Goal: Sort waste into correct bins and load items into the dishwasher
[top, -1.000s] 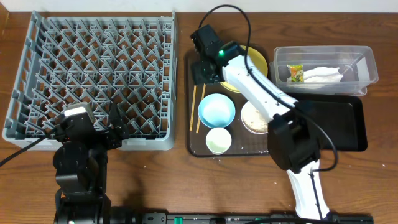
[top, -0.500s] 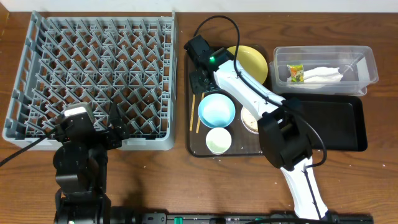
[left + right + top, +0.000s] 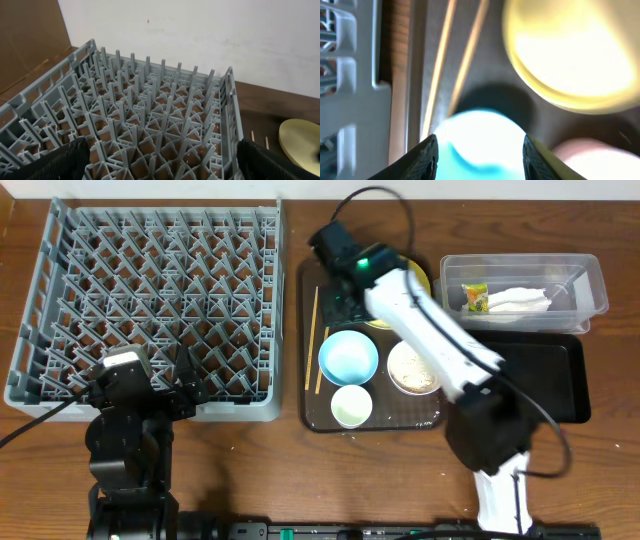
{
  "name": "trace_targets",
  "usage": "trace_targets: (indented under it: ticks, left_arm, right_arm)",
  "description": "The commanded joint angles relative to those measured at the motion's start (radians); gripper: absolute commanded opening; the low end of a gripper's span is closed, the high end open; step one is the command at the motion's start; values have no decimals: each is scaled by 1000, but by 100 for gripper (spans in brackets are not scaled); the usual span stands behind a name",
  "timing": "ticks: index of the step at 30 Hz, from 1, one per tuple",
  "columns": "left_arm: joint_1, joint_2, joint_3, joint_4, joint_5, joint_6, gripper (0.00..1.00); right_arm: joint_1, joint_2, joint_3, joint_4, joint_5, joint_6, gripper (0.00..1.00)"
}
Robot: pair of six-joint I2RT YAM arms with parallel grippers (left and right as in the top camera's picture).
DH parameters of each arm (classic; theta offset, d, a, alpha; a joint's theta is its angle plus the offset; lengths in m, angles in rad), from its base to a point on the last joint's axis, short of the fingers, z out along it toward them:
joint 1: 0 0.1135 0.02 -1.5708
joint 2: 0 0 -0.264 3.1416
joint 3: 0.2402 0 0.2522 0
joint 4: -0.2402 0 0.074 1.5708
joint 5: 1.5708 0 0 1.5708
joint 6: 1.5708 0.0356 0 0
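Observation:
The grey dishwasher rack (image 3: 160, 290) fills the left of the table. On the brown serving tray (image 3: 430, 420) lie the chopsticks (image 3: 314, 330), the light blue bowl (image 3: 348, 358), the white cup (image 3: 351, 405) and the white bowl (image 3: 413, 368) with rice scraps. My right arm covers part of the yellow plate (image 3: 418, 280). My right gripper (image 3: 345, 298) hangs open over the tray behind the blue bowl. The blurred right wrist view shows that bowl (image 3: 485, 125) beyond the gripper (image 3: 479, 145), which holds nothing. My left gripper (image 3: 190, 380) stands open at the rack's near edge (image 3: 150, 100).
The clear tub (image 3: 590, 275) at the back right holds the green-and-yellow wrapper (image 3: 474, 298) and the white napkin (image 3: 520, 302). The black tray (image 3: 545, 375) lies in front of it. The rack's wall (image 3: 355, 90) stands just left of the chopsticks (image 3: 440, 70).
My right arm has swung: the gripper went left over the chopsticks, then came back right toward the yellow plate. The left chopstick now shows at full length. The left arm is still.

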Motion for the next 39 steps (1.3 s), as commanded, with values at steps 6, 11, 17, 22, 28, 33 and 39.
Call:
trace_targets:
  ticks: [6,11,17,22,28,33,39]
  left_arm:
    - [5,-1,24,1,-8,6,95]
    - [5,-1,24,1,-8,6,95]
    - [5,-1,24,1,-8,6,95]
    - [5,-1,24,1,-8,6,95]
    - [5,-1,24,1,-8,6,95]
    - [5,-1,24,1,-8,6,95]
    - [5,-1,24,1,-8,6,95]
  right_arm:
    - [-56,-30,-9,-275,26,114,44]
    - [-46,-30,-76,-325,29,109,38]
    - [-37,-30,-210,-286,29,27,33]
    - [-27,-30,-323,-201,29,-22,35]
    - [-28,-30,-428,-98,22,-82,35]
    - [-27,-30,-486,-48,22,-88,20]
    - [-27,-31,-498,-40,22,-88,1]
